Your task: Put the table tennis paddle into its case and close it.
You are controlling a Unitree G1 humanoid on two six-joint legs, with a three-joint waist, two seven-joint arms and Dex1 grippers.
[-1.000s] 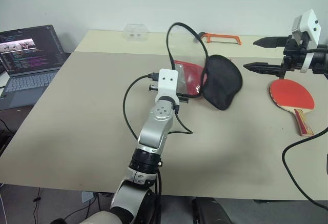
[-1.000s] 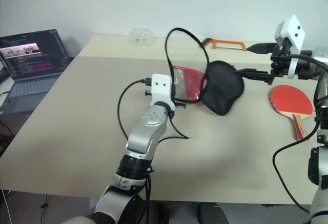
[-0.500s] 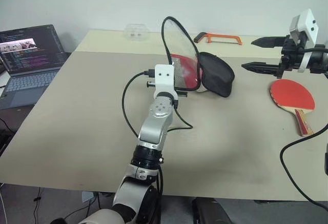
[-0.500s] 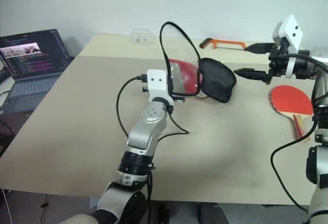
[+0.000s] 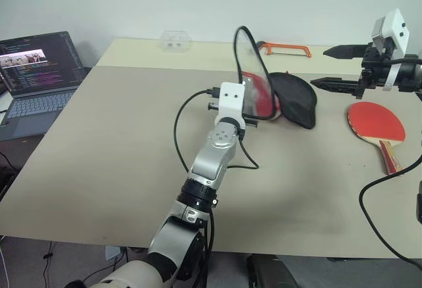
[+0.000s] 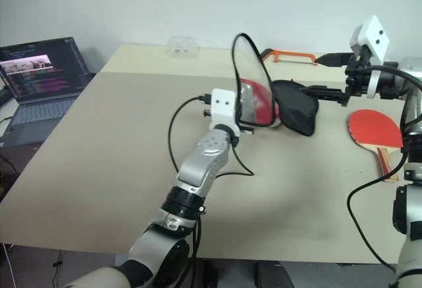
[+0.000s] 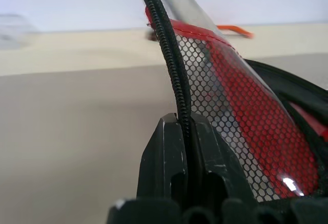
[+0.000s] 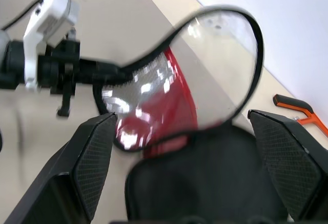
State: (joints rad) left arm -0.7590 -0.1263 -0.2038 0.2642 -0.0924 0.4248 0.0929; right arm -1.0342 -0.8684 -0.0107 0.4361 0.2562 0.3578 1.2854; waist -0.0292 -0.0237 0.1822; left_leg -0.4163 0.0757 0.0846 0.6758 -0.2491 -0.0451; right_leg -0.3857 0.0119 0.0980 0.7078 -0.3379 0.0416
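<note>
While upheld, case [image 5: 277,100] flap between open right claw [image 5: 335,67] and laptop [image 5: 36,70].

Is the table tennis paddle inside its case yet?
No, the table tennis paddle lies on the table, apart from the open case.

you can't see the left gripper [image 5: 254,111] fingertips from the head views; the wrist camera block and the lifted flap of the case [image 5: 290,100] cover them. the paddle [image 5: 376,124] handle tip sits close to the picture's edge, and a cable crosses just below it. in the right wrist view the case's flap is blurred, so the logo is unreadable. the laptop [image 5: 33,77] is cut off at the left edge.
</note>
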